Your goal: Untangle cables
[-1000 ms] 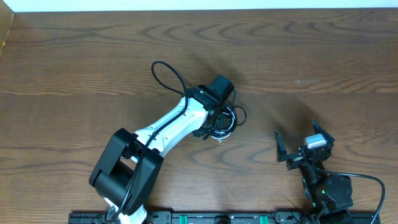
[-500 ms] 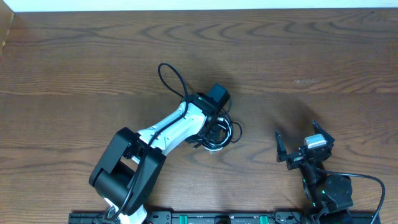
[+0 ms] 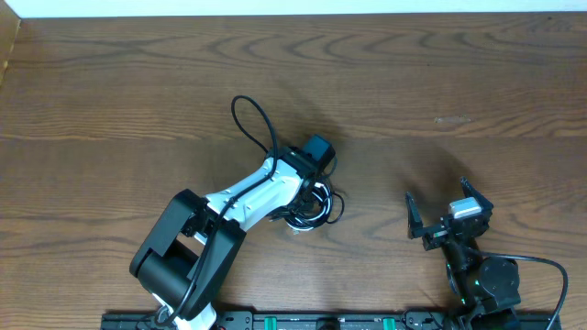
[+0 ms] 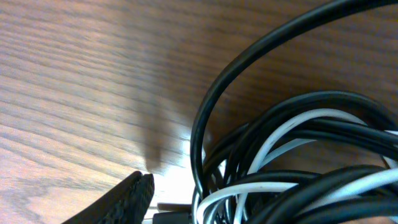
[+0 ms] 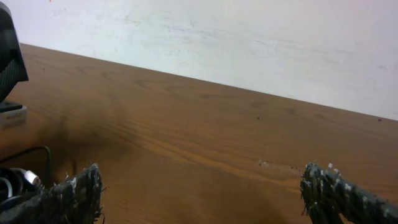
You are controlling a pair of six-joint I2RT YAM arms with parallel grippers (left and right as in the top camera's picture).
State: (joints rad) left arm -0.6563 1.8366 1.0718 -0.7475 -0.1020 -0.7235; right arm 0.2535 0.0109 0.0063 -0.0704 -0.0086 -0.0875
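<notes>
Table [image 3: 138,92]: brown wood grain, seen from overhead.

Cables [image 3: 321,209]: found as one loose bundle on the table, slightly left of centre and toward the near edge. The bundle is partly covered by the end of the left arm. In the left wrist view the black cable [image 4: 198,149] is seen as a broad arc rising over the tabletop, with several more black turns packed inside it. The white cable [image 4: 281,132] is threaded between those black turns (at least two white strands can be counted). No plug end can be made out with certainty.

Left gripper [image 3: 310,183]: lowered onto the bundle. Only one dark finger [image 4: 127,200] is shown by its own camera, low at the left, tip just beside the outer black turn. The other finger is not seen; the jaws are about half open, but whether any strand is pinched cannot be told.

Right gripper [image 3: 438,213]: parked at the near right, well apart from the bundle. Its jaws are spread wide and nothing is held between them. Bare table and a pale wall [image 5: 249,37] are framed between its fingertips.
</notes>
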